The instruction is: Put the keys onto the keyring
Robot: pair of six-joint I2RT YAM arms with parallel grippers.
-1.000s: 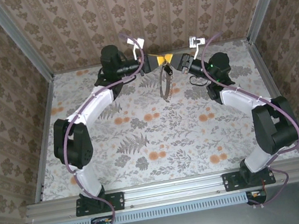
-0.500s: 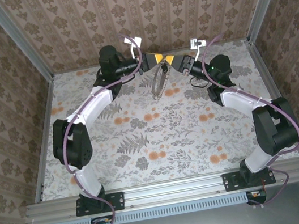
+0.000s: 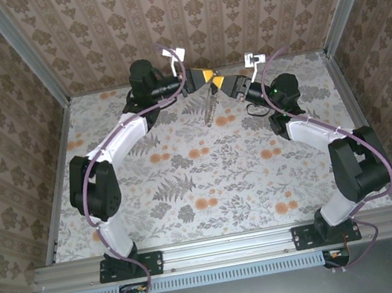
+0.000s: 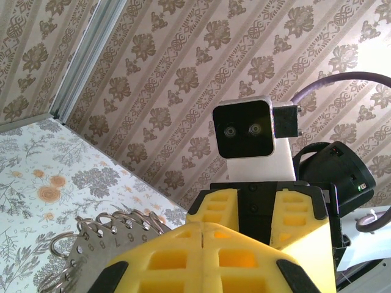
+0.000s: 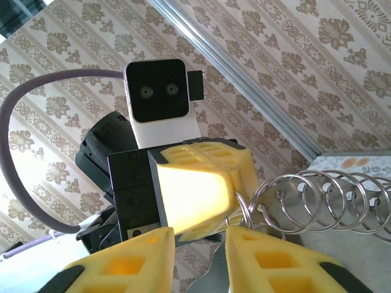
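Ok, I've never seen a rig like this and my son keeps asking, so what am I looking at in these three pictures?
These are two robot arms bolted at the near edge of a table with a flowered cloth. The wide picture comes from a fixed camera above and behind them; the other two come from a camera on each wrist, looking along that arm's own yellow fingers. The left gripper is pinched shut on the keyring, a metal band edged with small silver rings, which hangs down from it. The right gripper faces it tip to tip; its fingers stand apart with metal between them, but a grip is unclear.
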